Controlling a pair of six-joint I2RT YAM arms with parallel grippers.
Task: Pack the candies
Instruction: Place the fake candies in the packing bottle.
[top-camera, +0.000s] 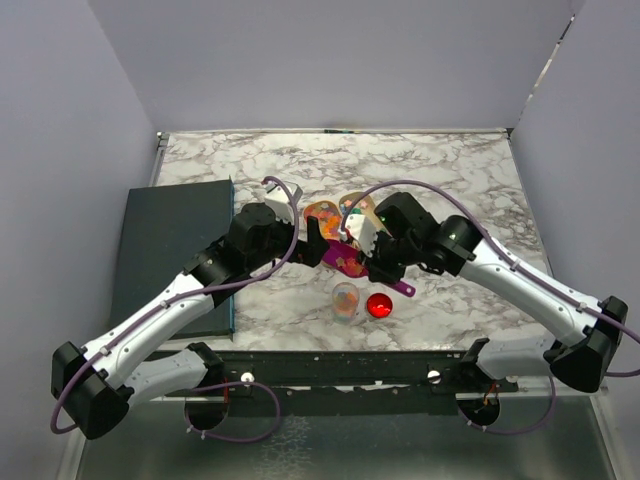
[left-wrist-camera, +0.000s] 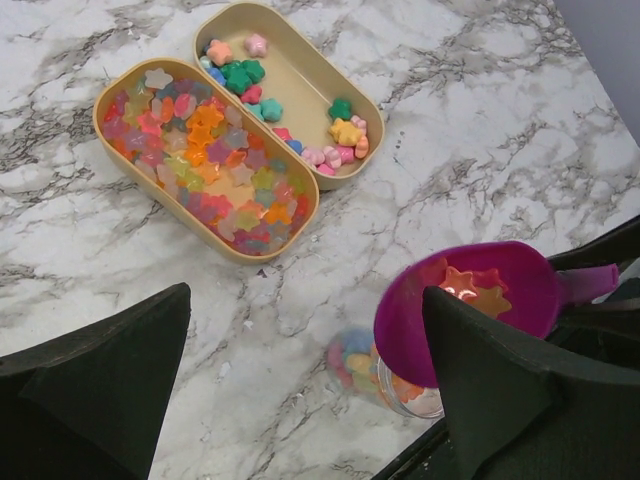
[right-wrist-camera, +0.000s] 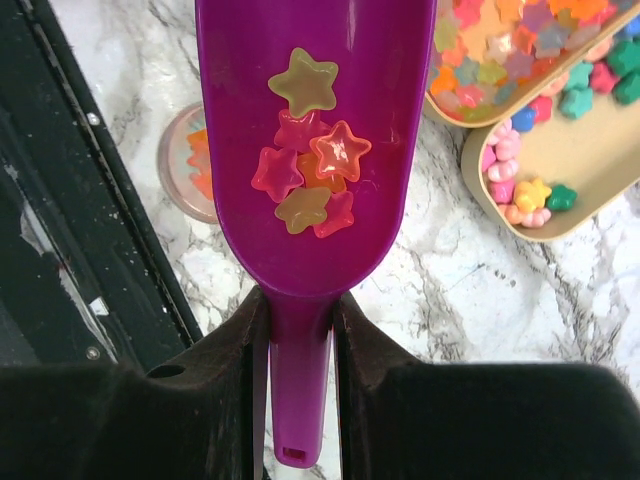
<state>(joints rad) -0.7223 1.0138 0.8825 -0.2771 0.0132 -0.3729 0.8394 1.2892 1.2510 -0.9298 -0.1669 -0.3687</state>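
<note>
Top external view: both arms reach to the middle of the marble table (top-camera: 450, 160), and a dark board (top-camera: 175, 250) lies at the left of the frame. The right gripper (top-camera: 378, 268) is clamped on the handle of a purple scoop (top-camera: 345, 262). The scoop's bowl sits just below two tan trays that lie side by side, a fuller tray (top-camera: 322, 213) and a sparser tray (top-camera: 355, 203). The left gripper (top-camera: 318, 240) hangs beside the scoop's bowl, jaws spread, holding nothing. Lower in the frame stands a clear jar (top-camera: 346, 300), with a red lid (top-camera: 379, 305) just to its right.

Left wrist view: the candies (left-wrist-camera: 200, 160), star-shaped and in mixed colours, crowd the fuller tray at upper left. The sparser tray touching it holds only scattered clusters. The two dark fingers (left-wrist-camera: 110, 370) stand wide apart at the bottom corners with bare marble between them. At lower right the scoop carries a few orange and red stars. The jar shows partly behind the scoop, with some candies inside.

Right wrist view: the fingers press the scoop's handle from both sides at bottom centre. A small heap of red, orange and yellow-green stars lies in the bowl. The jar sits at the bowl's left edge, partly hidden, and both trays fill the upper right.
</note>
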